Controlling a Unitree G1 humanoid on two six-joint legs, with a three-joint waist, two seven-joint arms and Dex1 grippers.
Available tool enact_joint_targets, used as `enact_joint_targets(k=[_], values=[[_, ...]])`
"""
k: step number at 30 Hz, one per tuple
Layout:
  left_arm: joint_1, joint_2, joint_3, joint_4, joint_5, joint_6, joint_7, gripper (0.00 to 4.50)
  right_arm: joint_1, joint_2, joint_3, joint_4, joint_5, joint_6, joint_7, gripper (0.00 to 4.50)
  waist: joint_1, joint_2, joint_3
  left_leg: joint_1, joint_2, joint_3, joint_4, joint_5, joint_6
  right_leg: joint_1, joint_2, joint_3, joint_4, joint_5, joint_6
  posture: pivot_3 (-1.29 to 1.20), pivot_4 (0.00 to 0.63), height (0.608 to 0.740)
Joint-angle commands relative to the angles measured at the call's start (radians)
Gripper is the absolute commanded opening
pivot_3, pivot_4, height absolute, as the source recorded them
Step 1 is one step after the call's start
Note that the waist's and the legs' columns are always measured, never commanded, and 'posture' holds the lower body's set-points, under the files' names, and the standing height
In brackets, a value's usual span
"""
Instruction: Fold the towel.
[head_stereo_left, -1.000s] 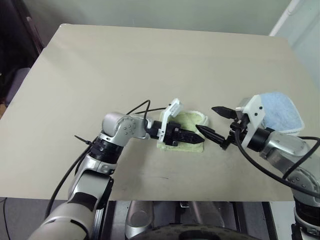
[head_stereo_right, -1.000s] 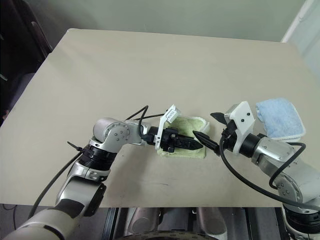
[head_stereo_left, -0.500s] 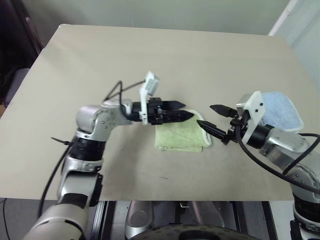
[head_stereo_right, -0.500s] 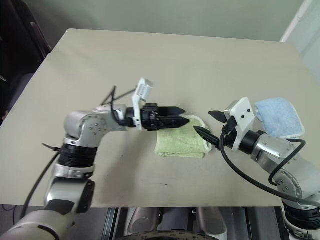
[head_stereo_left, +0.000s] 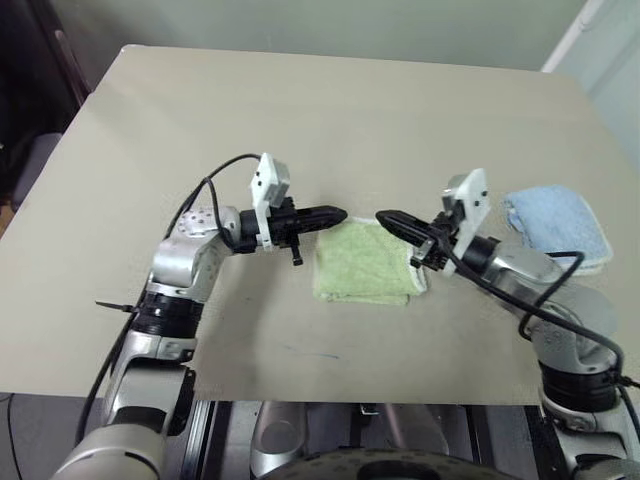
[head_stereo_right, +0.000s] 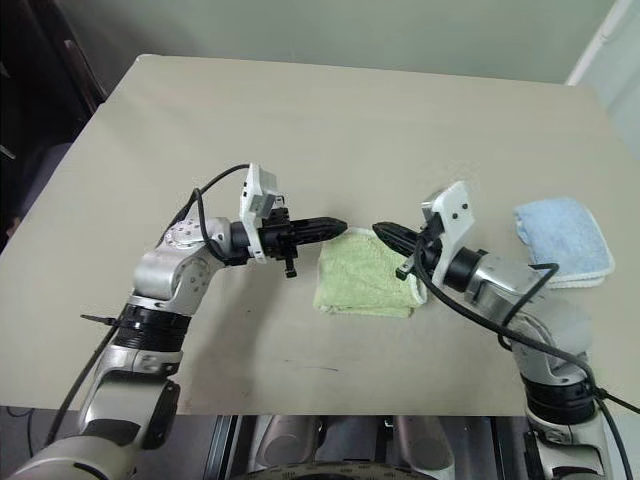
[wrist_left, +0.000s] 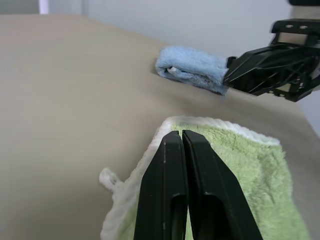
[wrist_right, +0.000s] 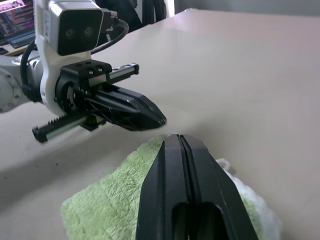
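Two closed, empty grippers, left gripper (head_stereo_left: 338, 213) and right gripper (head_stereo_left: 384, 218), hover over the far edge of the towel (head_stereo_left: 365, 264), already folded compactly at the table (head_stereo_left: 300, 110) centre.

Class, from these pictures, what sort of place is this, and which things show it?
Probably a robot test lab: a plain beige table bearing only a folded light green terry towel and a folded light blue towel, plus a computer monitor behind.
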Motion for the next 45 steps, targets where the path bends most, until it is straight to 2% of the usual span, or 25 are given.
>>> enact_joint_targets(k=[1, 9, 13, 18, 22, 26, 32, 37, 39, 45], values=[[-0.013, -0.025, -0.002, 0.024, 0.01, -0.051, -0.044, 0.05, -0.013, 0.021, 0.041, 0.043, -0.043, -0.047, 0.013, 0.0, 0.0, 0.0, 0.0, 0.0, 0.0, 0.0, 0.0, 0.0, 0.0, 0.0, 0.0, 0.0, 0.0, 0.0, 0.0, 0.0, 0.15, 0.697], [-0.001, -0.079, 0.039, 0.056, -0.052, -0.011, -0.102, 0.05, 0.01, 0.104, -0.006, 0.103, -0.032, -0.05, -0.03, 0.0, 0.0, 0.0, 0.0, -0.001, 0.0, 0.0, 0.0, 0.0, 0.0, -0.001, 0.0, 0.0, 0.0, 0.003, 0.003, 0.0, 0.15, 0.697], [0.045, -0.071, 0.006, 0.073, -0.025, -0.044, -0.165, 0.05, 0.064, 0.15, -0.005, 0.125, -0.053, -0.068, -0.057, 0.0, -0.002, 0.0, 0.0, -0.001, 0.001, 0.0, 0.0, 0.0, 0.0, -0.001, 0.0, 0.0, 0.0, 0.003, 0.002, 0.0, 0.15, 0.697], [0.095, -0.045, -0.085, 0.159, 0.115, -0.234, -0.249, 0.05, 0.158, 0.21, 0.032, 0.155, -0.101, -0.103, -0.095, 0.0, -0.003, 0.001, 0.0, -0.001, 0.001, 0.0, 0.0, 0.0, 0.0, -0.001, 0.0, 0.0, 0.0, 0.003, 0.002, 0.0, 0.15, 0.697], [0.082, -0.055, -0.108, 0.29, 0.192, -0.366, -0.259, 0.05, 0.2, 0.198, 0.111, 0.187, -0.19, -0.149, -0.085, 0.0, -0.004, 0.001, -0.001, 0.0, 0.001, 0.0, 0.001, 0.0, 0.0, 0.0, 0.0, 0.0, 0.0, 0.003, -0.001, 0.0, 0.15, 0.697], [0.058, -0.07, -0.097, 0.387, 0.219, -0.447, -0.245, 0.05, 0.195, 0.173, 0.129, 0.223, -0.249, -0.182, -0.078, 0.0, -0.006, 0.004, -0.005, 0.006, 0.001, -0.001, 0.001, 0.001, 0.001, 0.006, 0.0, 0.001, 0.0, 0.004, -0.001, 0.0, 0.15, 0.697], [0.035, -0.086, -0.056, 0.404, 0.191, -0.42, -0.218, 0.05, 0.175, 0.161, 0.098, 0.221, -0.244, -0.199, -0.062, 0.0, -0.006, 0.008, -0.008, 0.008, 0.0, -0.002, 0.001, 0.001, 0.003, 0.009, 0.0, 0.001, 0.0, 0.004, -0.001, 0.0, 0.15, 0.697], [0.059, -0.047, -0.023, 0.244, 0.104, -0.246, -0.244, 0.05, 0.147, 0.124, 0.04, 0.126, -0.14, -0.139, -0.003, 0.0, -0.009, 0.008, -0.008, 0.006, 0.0, -0.002, 0.001, 0.002, 0.003, 0.008, 0.0, 0.0, -0.001, 0.004, -0.001, 0.0, 0.15, 0.697], [0.069, -0.022, -0.009, 0.171, 0.068, -0.17, -0.249, 0.57, 0.13, 0.107, 0.003, 0.085, -0.079, -0.1, 0.012, 0.0, -0.012, 0.008, -0.007, 0.003, 0.0, -0.001, 0.001, 0.002, 0.003, 0.006, 0.0, 0.0, -0.002, 0.004, -0.001, 0.0, 0.15, 0.697], [0.07, 0.046, 0.068, 0.011, -0.043, 0.034, -0.211, 2.69, 0.082, 0.012, -0.075, 0.023, 0.041, -0.013, 0.073, 1.92, -0.012, 0.008, -0.008, -0.005, 0.0, 0.0, 0.0, 0.002, 0.001, -0.002, 0.0, 0.0, -0.002, 0.0, 0.001, 0.0, 0.15, 0.697]])
